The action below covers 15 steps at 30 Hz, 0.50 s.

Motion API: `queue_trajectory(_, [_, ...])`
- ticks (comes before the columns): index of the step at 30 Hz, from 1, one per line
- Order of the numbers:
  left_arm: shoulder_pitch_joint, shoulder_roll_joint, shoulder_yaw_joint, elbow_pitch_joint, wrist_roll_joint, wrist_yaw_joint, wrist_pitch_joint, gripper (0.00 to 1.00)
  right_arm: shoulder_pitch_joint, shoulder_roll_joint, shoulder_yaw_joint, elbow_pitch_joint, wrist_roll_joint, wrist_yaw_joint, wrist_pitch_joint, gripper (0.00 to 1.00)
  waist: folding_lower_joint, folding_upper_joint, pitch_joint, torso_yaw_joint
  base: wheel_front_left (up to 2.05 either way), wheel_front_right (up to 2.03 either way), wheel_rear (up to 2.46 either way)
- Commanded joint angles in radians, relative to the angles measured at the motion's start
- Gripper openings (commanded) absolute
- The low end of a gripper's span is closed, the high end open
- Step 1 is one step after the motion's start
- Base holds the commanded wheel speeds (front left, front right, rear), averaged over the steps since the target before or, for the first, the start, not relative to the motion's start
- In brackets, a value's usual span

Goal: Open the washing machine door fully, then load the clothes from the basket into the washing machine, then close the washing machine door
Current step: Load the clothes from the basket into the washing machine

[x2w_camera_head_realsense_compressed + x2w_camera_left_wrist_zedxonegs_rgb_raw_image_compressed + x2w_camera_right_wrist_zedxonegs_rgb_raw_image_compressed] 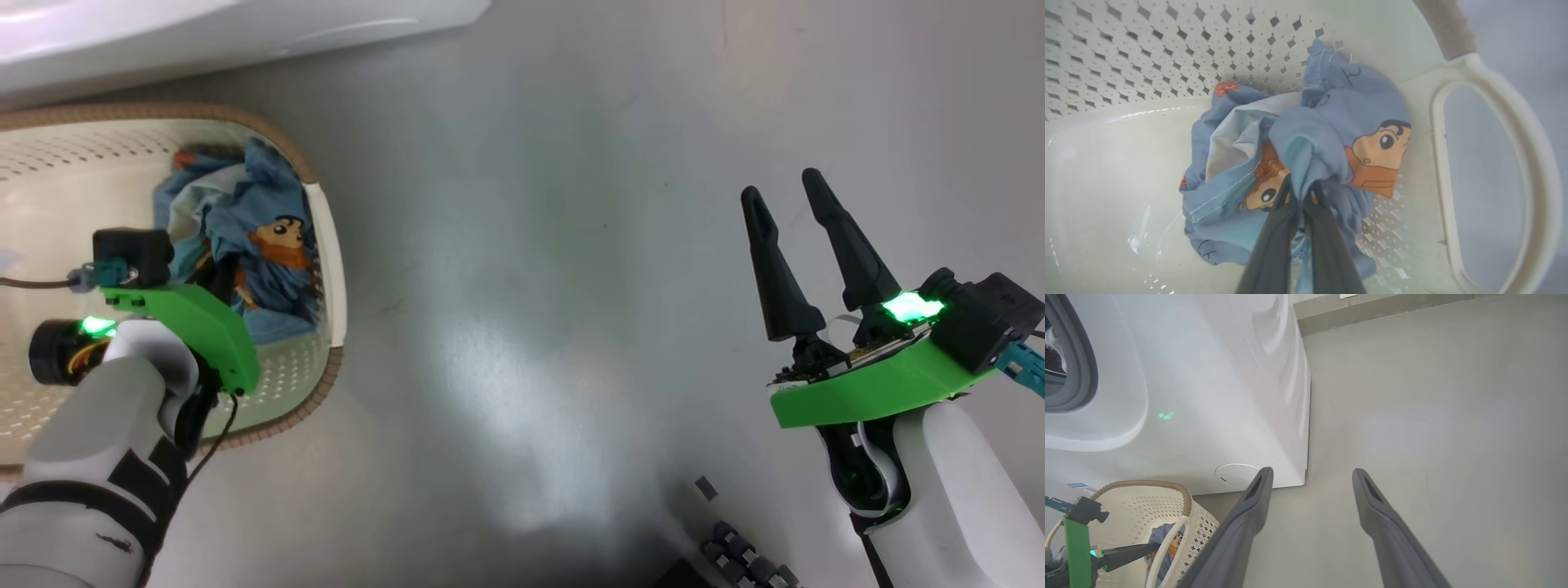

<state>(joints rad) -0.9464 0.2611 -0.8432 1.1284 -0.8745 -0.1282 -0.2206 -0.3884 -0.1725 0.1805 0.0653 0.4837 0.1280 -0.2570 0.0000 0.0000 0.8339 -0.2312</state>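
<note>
A glossy grey floor (pixel 531 245) reflects pale light and meets a darker skirting strip (pixel 1372 312).

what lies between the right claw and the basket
Bare glossy grey floor, in the head view, between the right claw and the cream-white perforated plastic basket.
</note>
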Motion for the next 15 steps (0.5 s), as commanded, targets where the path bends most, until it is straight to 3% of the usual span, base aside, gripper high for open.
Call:
queue_trajectory(1, [0.025, 0.022, 0.009, -0.003, -0.024, -0.002, -0.012, 0.0, 0.053, -0.01, 0.014, -0.02, -0.013, 0.003, -0.005, 1.0, 0.0, 0.0, -0.025, 0.017, 0.0, 0.0, 0.0])
queue_trajectory(9, [0.067, 0.008, 0.011, 0.004, -0.11, -0.002, -0.039, 0.0, 0.066, -0.02, 0.021, 0.008, -0.008, 0.003, -0.005, 1.0, 0.0, 0.0, -0.118, 0.061, 0.0, 0.0, 0.0])
queue_trajectory(15, [0.101, 0.028, 0.085, -0.053, -0.092, -0.002, -0.041, 0.0, 0.069, -0.028, 0.025, 0.028, -0.002, 0.003, -0.005, 1.0, 0.0, 0.0, -0.189, 0.082, 0.0, 0.0, 0.0])
